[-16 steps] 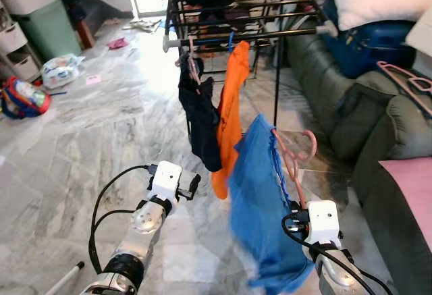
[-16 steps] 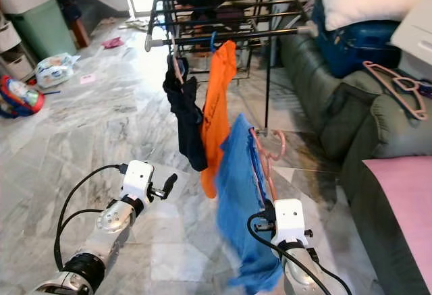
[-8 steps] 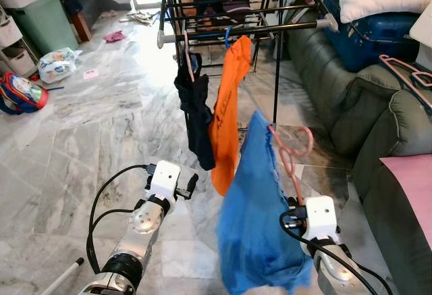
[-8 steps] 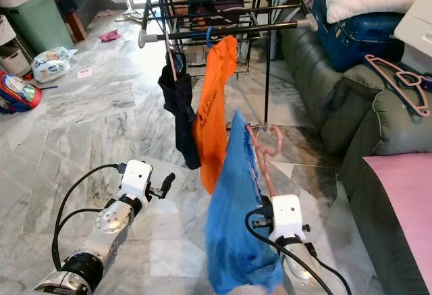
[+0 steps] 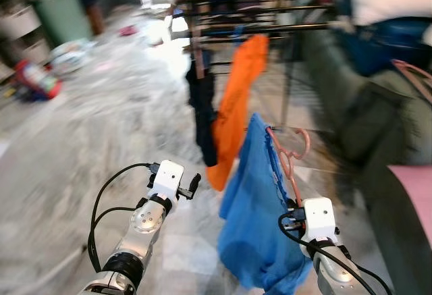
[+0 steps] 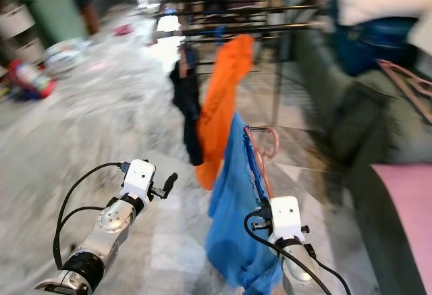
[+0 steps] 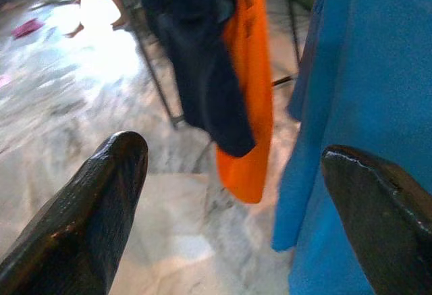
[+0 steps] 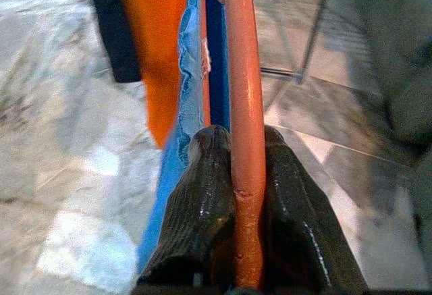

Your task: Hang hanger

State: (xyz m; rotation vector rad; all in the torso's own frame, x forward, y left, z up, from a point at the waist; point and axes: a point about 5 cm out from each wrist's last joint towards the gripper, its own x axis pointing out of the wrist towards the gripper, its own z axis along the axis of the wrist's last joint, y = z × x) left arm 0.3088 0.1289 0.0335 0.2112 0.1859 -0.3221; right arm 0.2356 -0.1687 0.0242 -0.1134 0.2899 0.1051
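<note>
arms: silver, round-jointed | wrists: white boxy blocks | cables: black, looping off each wrist | left gripper (image 5: pixel 194 185): two long black fingers | right gripper (image 8: pixel 237 194): ribbed, glossy black fingers

Grey sofa (image 5: pixel 378 106), marble floor (image 5: pixel 88 140)

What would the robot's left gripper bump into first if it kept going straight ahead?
Probably the hanging clothes: the left gripper points between the blue cloth and the orange shirt, with the dark garment beside it. The blue cloth looks nearest, though depth is hard to judge.
</note>
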